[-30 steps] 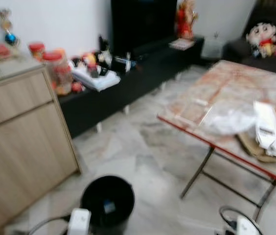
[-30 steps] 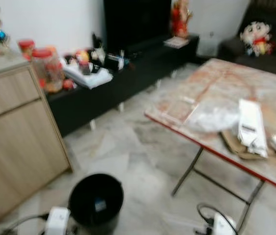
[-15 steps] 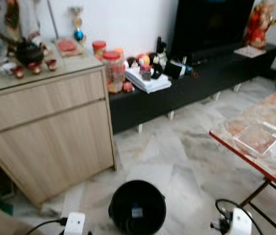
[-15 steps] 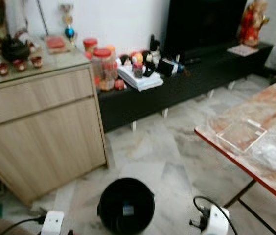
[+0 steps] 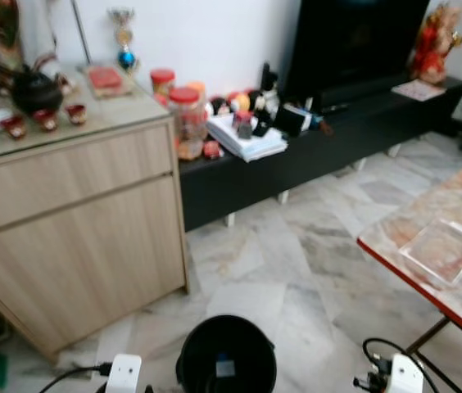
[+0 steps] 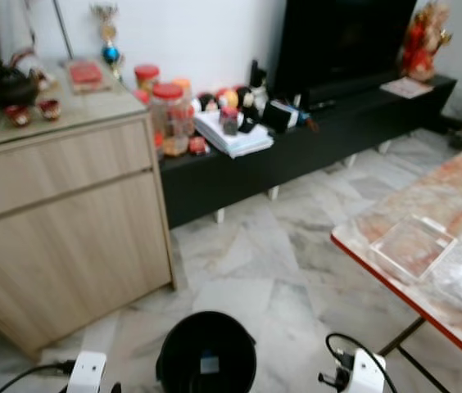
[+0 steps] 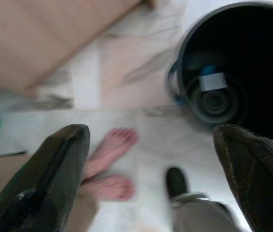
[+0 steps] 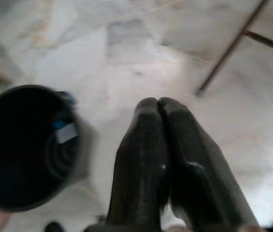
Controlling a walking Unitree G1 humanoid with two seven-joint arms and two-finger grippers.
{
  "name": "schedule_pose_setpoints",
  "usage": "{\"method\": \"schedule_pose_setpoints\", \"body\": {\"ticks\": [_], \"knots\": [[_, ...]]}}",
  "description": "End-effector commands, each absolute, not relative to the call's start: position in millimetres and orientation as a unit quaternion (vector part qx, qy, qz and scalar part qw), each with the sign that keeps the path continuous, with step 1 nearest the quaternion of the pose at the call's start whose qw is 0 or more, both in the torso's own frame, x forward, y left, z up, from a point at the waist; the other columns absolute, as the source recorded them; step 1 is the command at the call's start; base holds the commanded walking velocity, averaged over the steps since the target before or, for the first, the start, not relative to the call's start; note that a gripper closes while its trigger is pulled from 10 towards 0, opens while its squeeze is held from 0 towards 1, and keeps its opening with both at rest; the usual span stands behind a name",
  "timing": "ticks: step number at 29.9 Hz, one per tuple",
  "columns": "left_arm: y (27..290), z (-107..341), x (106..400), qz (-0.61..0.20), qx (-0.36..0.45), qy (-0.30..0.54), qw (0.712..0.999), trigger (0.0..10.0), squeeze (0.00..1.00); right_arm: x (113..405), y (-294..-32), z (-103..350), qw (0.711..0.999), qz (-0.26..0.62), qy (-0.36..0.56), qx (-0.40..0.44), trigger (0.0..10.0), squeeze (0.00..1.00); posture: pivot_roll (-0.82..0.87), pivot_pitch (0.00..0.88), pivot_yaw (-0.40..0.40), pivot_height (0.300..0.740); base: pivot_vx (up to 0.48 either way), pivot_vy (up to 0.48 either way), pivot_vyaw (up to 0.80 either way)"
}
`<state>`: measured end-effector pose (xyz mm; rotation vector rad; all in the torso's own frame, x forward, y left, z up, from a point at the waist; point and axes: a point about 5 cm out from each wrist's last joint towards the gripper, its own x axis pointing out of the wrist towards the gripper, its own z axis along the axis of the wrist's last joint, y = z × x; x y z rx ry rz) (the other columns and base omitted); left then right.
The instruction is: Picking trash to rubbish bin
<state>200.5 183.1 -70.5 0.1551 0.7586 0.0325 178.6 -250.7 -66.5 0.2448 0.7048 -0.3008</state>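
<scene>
A black rubbish bin [image 5: 224,357] stands on the pale marble floor [image 5: 296,246], low in the head views and midway between the robot's two white wrists. A small whitish label with a blue edge lies at the bottom of the bin (what it is cannot be told).

The left tool [image 7: 160,174] hangs above the floor with its two black fingers [image 7: 61,166] spread wide apart and nothing between them. The bin sits just beyond that gap, toward one finger, its open mouth facing up. A person's bare feet [image 7: 110,164] rest on the floor near this tool, beside a dark shoe-like foot.

The right tool [image 8: 159,159] has its two black fingers pressed together with nothing gripped. The bin lies off to its side, near but not touching.

To the robot's left is a light wooden cabinet [image 5: 75,237] carrying a dark teapot and small red cups. A low black TV stand [image 5: 329,147] runs along the wall. At the right, a red-edged marbled surface [image 5: 452,270] carries a clear shallow tray [image 5: 442,250].
</scene>
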Motion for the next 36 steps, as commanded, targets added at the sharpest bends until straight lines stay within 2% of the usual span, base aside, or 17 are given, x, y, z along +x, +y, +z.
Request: {"method": "schedule_pose_setpoints", "body": {"ticks": [1,4,14,15,21,25,29,30,36], "knots": [[184.6,-71.8,198.0,0.017,0.077,0.374,0.924,10.0,0.00,184.8,-252.3,-62.4,0.925,-0.145,0.332,0.116,10.0,0.00,0.06,0.054,-0.056,0.740,0.300,0.000,0.00],[186.4,-70.3,199.8,0.018,0.078,0.369,0.926,10.0,0.00,194.7,-234.4,-56.3,0.948,-0.023,0.310,0.065,10.0,0.00,0.06,0.057,-0.052,0.740,0.000,0.000,0.00],[183.7,-68.6,203.9,0.012,0.080,0.366,0.927,10.0,0.00,223.2,-207.9,-30.8,0.970,0.072,0.228,0.050,10.0,0.00,0.05,0.059,-0.050,0.740,0.000,0.000,0.00],[183.7,-68.6,203.9,0.012,0.080,0.366,0.927,10.0,0.00,223.2,-207.9,-30.8,0.970,0.072,0.228,0.050,10.0,0.00,0.05,0.059,-0.050,0.740,0.000,0.000,0.00],[181.7,-66.3,208.5,0.005,0.083,0.361,0.929,10.0,0.00,241.4,-170.3,-5.8,0.963,0.174,0.206,0.009,10.0,0.00,0.05,0.063,-0.051,0.740,0.000,0.000,0.00],[177.6,-61.8,216.6,0.002,0.080,0.348,0.934,10.0,0.00,258.0,-163.0,2.8,0.965,0.155,0.209,0.005,10.0,0.00,0.04,0.067,-0.054,0.740,0.000,0.000,0.00],[166.8,-52.3,233.4,-0.006,0.072,0.327,0.942,10.0,0.00,280.9,-137.0,13.4,0.961,0.179,0.209,0.003,10.0,0.00,0.06,0.065,-0.063,0.740,0.000,0.000,0.00],[166.8,-52.3,233.4,-0.006,0.072,0.327,0.942,10.0,0.00,280.9,-137.0,13.4,0.961,0.179,0.209,0.003,10.0,0.00,0.06,0.065,-0.063,0.740,0.000,0.000,0.00],[152.6,-41.7,249.6,-0.026,0.069,0.302,0.950,10.0,0.00,293.4,-99.2,10.9,0.944,0.217,0.248,-0.009,10.0,0.00,0.08,0.079,-0.083,0.740,0.000,0.000,0.00]]}}
